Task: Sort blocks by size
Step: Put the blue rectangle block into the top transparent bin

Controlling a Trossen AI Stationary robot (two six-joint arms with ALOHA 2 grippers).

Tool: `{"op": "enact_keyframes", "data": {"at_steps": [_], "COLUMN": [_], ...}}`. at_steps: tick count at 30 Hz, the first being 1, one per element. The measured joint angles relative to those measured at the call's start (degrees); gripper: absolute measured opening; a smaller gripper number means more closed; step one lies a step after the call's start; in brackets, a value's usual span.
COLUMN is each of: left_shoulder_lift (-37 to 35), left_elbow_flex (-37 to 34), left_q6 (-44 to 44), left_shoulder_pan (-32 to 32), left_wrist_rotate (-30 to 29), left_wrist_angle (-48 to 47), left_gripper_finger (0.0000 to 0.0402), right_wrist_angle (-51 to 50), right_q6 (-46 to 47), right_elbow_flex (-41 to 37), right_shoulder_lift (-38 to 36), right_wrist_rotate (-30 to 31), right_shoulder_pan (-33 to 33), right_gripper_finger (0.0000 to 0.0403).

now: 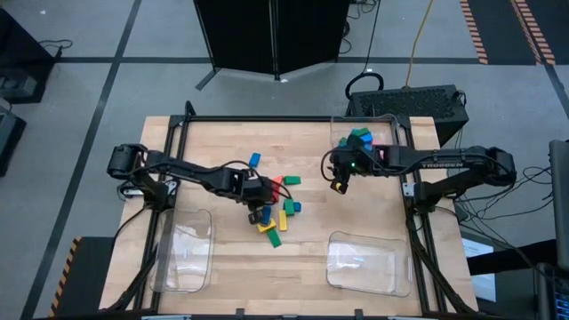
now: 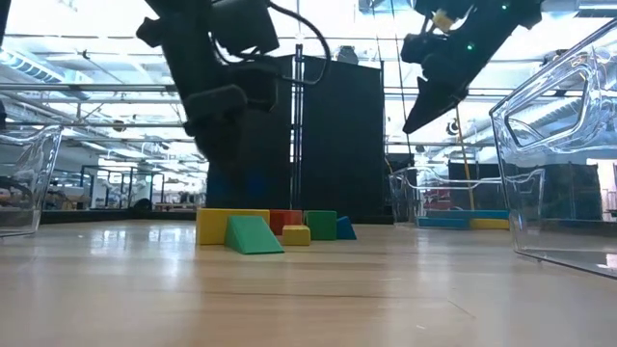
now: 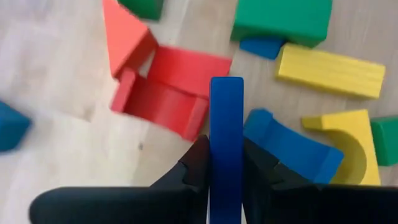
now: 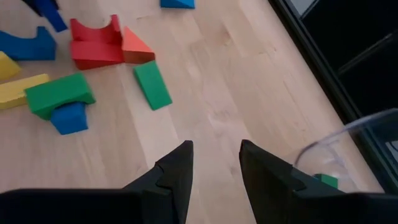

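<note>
Well, the left gripper (image 3: 226,168) was clenched on a thin blue block (image 3: 226,137), standing on edge between its fingers (image 3: 196,165), right over the heap of blocks (image 1: 277,206) near the middle of the table (image 1: 222,147). Crowding that blue block were a red arch piece (image 3: 168,93) and an orange-red wedge (image 3: 124,37) to one side, and a blue curved piece (image 3: 292,143) and a yellow arch (image 3: 345,143) to the other. Past those lay a long yellow bar (image 3: 329,71) and a big green block (image 3: 283,18) resting partly on a small blue one (image 3: 261,46). One more blue block (image 1: 254,160) lay apart from the heap, toward the table's far edge.

The right gripper (image 4: 216,165) hung above bare wood between the heap and the far right tray (image 1: 378,124), its fingers apart with nothing between them. That tray already held several blocks (image 1: 358,138), green and blue among them. A loose green bar (image 4: 152,84) lay on the wood between this gripper and the heap.

Two clear trays stood near the table's front edge, one at the left (image 1: 182,253) and one at the right (image 1: 363,262).

From table height, a green wedge (image 2: 254,235) and a yellow block (image 2: 217,225) fronted the heap.
</note>
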Motion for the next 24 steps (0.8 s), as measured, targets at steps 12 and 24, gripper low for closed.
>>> {"op": "enact_keyframes", "data": {"at_steps": [12,24], "left_shoulder_lift": [0.0,0.0], "left_elbow_flex": [3.8,3.8], "left_q6": [10.7,20.1], "left_shoulder_pan": [2.9,4.3], "left_wrist_rotate": [-0.5,7.0], "left_wrist_angle": [4.2,18.3], "left_gripper_finger": [0.0053,0.0054], "right_wrist_angle": [7.3,18.5], "right_q6": [-0.6,-4.5], "right_elbow_flex": [0.0,0.0], "right_shoulder_lift": [0.4,8.7], "right_wrist_rotate": [-0.4,-9.2], "right_shoulder_pan": [3.8,4.6], "right_gripper_finger": [0.0125,0.0125]}}
